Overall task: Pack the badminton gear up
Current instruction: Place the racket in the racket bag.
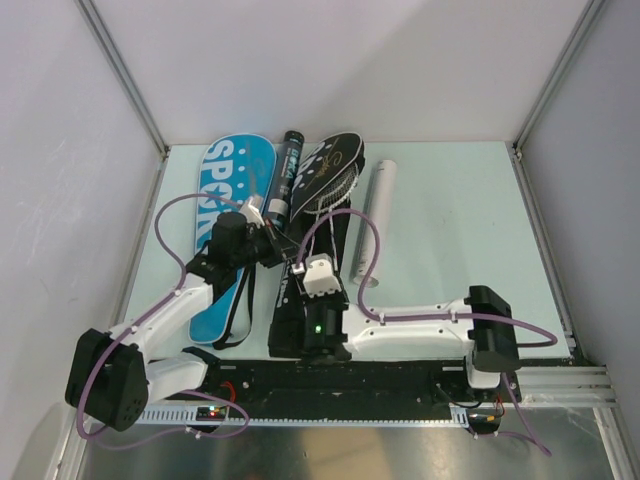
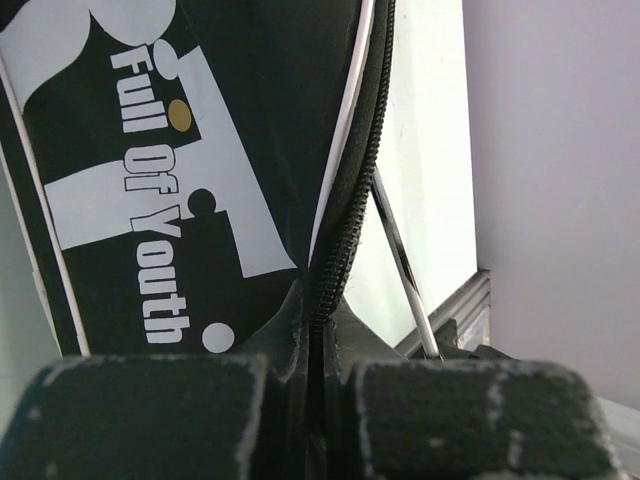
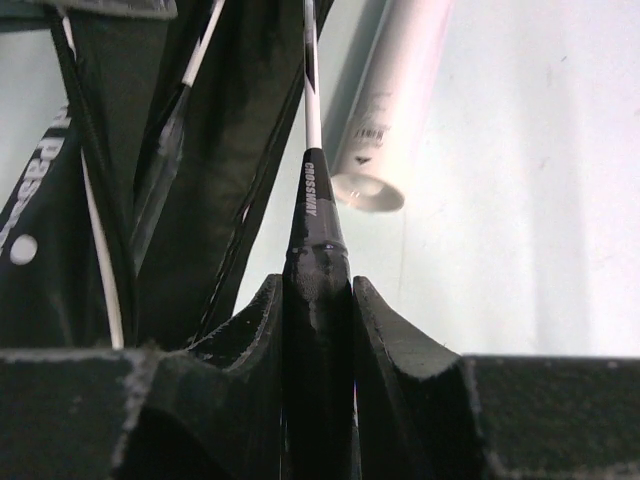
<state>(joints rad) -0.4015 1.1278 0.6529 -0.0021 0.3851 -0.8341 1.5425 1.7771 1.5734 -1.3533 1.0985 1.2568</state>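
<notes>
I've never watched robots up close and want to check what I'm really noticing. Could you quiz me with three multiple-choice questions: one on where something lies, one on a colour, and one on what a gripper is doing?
1. Seen from above, where does the white tube lie?
A. right of the black cover
B. left of it
C. on top of it

2. What colour is the leftmost cover?
A. red
B. blue
C. green

3. What state is the right gripper in?
A. wide open
B. shut on the racket
C. shut on a ball

Answers:
1 A: the tube runs along the cover's right side.
2 B: it is bright blue with white letters.
3 B: the wrist view shows it clamped on the racket's dark handle end.
</notes>
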